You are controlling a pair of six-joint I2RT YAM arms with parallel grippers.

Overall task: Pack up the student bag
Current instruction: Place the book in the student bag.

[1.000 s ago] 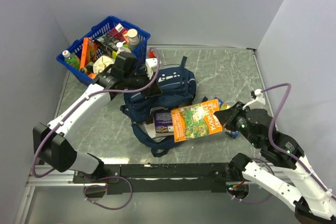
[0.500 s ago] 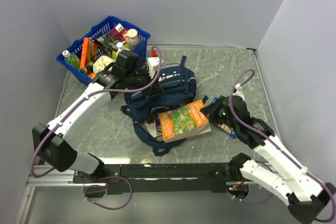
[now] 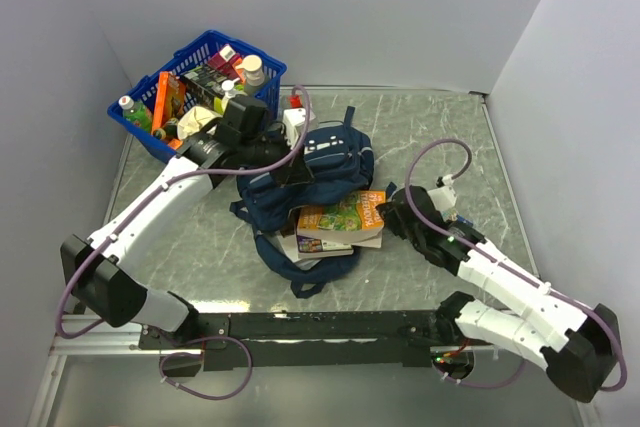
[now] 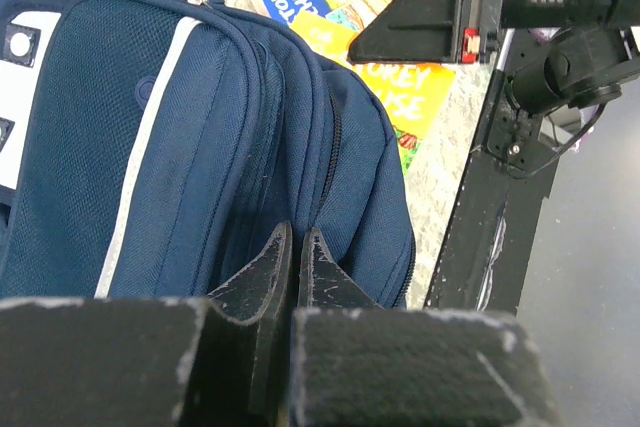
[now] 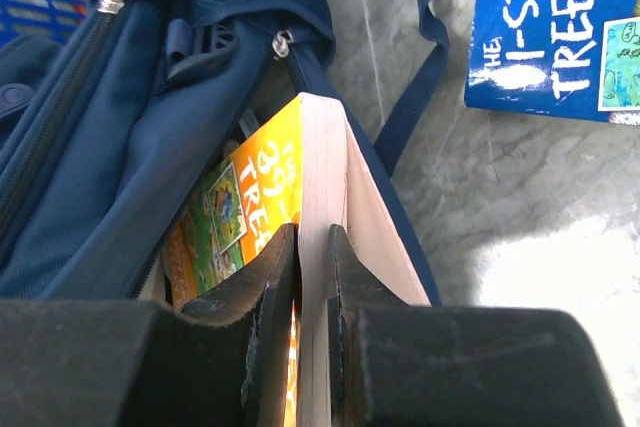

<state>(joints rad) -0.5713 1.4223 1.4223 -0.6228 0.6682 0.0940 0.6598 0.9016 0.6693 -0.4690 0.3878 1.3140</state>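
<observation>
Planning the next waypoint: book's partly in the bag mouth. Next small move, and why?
Probably ease the right gripper a little deeper toward the student bag: it clamps the orange book, whose far end is just inside the open zip. The left gripper pinches the bag's fabric.

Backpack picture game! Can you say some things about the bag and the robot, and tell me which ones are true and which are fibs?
1. The right hand is holding an orange book. True.
2. The orange book lies flat inside the blue basket. False: it is poking into the open top of the student bag.
3. The left hand is wide open. False: it is shut, pinching the student bag's fabric.
4. A blue book lies on the table, outside the bag. True.
5. The blue basket has nothing in it. False: it is full of bottles and packets.
</observation>
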